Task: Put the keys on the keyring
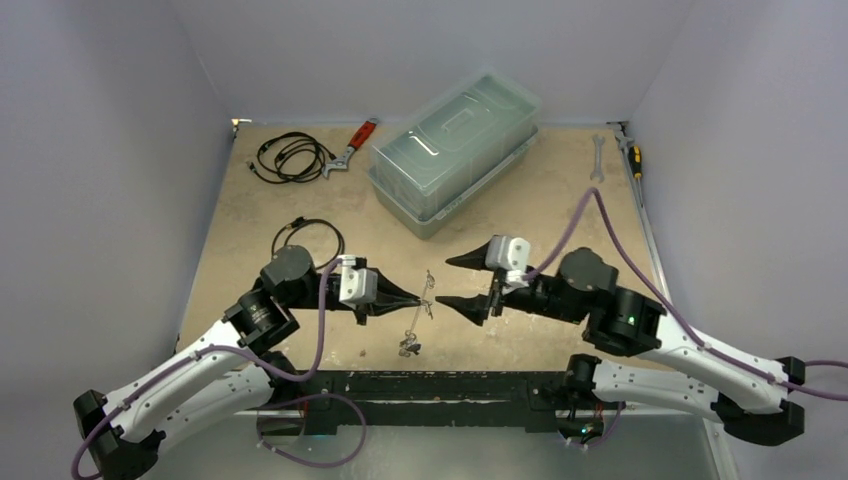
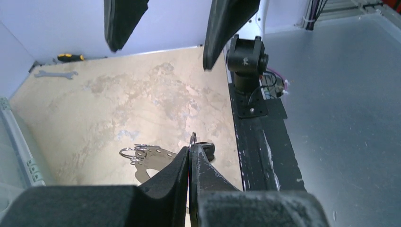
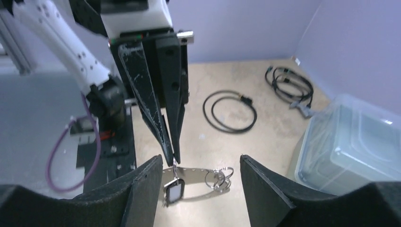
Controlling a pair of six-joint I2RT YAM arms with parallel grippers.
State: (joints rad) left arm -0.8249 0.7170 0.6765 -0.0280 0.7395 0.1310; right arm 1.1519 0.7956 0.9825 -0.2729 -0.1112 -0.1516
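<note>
My left gripper (image 1: 422,298) is shut on one end of the keyring (image 3: 194,172), a pale flat strap loop with small holes, and holds it well above the table. A small silver ring sticks out of the fingertips (image 2: 191,149), and a black-tagged key (image 3: 173,191) hangs from it. A bunch of silver rings and keys (image 3: 218,177) hangs at the strap's other end and also shows in the left wrist view (image 2: 132,152) and the top view (image 1: 408,347). My right gripper (image 1: 445,281) is open and empty, facing the left one with its fingers either side of the strap (image 3: 200,161).
A clear lidded plastic box (image 1: 455,150) stands at the back centre. A black cable loop (image 1: 308,238) lies behind the left arm, with a cable bundle (image 1: 290,157) and a red-handled tool (image 1: 352,148) at the back left. A wrench (image 1: 598,157) and a screwdriver (image 1: 632,155) lie at the back right.
</note>
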